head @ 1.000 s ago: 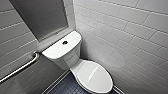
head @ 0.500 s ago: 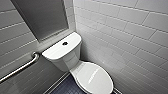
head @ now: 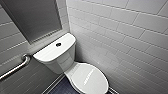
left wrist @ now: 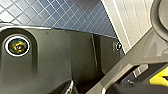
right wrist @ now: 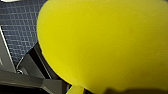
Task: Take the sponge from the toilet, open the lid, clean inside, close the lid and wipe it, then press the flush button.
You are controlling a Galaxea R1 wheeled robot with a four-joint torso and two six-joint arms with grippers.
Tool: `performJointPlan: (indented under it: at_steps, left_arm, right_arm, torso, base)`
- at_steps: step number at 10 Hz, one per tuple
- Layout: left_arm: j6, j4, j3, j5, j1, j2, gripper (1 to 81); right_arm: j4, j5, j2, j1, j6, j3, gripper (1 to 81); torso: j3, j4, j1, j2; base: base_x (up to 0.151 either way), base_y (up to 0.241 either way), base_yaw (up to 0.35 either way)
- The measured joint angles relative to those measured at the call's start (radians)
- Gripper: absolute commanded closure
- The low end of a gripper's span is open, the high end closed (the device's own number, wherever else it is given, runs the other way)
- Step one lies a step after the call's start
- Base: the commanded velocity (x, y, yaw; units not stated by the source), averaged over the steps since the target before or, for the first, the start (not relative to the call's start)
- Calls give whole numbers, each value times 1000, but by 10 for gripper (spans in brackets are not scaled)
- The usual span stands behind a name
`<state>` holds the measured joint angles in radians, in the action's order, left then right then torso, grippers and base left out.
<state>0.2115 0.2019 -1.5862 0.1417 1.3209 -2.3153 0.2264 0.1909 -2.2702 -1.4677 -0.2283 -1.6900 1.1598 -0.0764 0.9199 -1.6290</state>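
Observation:
The white toilet (head: 53,56) stands in the corner, its boxy tank against the left wall. On the flat tank top sits the small dark flush button (head: 58,44). The oval white lid (head: 88,78) lies down over the bowl. In the right wrist view the bright yellow sponge (right wrist: 105,42) looms large, right in front of the camera, with my right gripper shut on it. A corner of the yellow sponge (left wrist: 160,78) also peeks past the robot's dark body in the left wrist view. My left gripper stands open and holds nothing.
A metal grab bar (head: 15,67) runs along the left wall beside the tank, under a grey panel (head: 32,17). A white tiled wall (head: 120,37) closes the right side close to the bowl. Dark blue floor tiles (head: 62,88) lie in front of the toilet.
The whole head view has shifted a little, so the toilet sits slightly lower and further left in the picture. Nothing in the scene has moved on its own.

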Motion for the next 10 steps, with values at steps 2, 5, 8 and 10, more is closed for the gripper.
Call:
performJointPlan:
  at_steps: [2,5,8,10]
  left_arm:
    - [33,0,0,-14,-78,3,10]
    - [107,0,0,-108,-181,-8,10]
    - [153,-1,-37,-159,-259,-69,10]
    - [157,-12,-88,-219,-297,-134,10]
  right_arm:
    - [-5,0,-10,-10,0,0,811]
    - [-11,0,-22,-24,0,-13,811]
    - [-31,47,-73,-80,0,-97,811]
    - [-52,81,-135,-115,0,-162,811]
  torso:
    - [-1,-56,0,0]
    - [-1,-65,0,0]
    - [-1,-65,0,0]
    - [-1,-65,0,0]
  base:
    - [0,0,0]
    - [0,0,0]
    - [0,0,0]
    - [0,0,0]
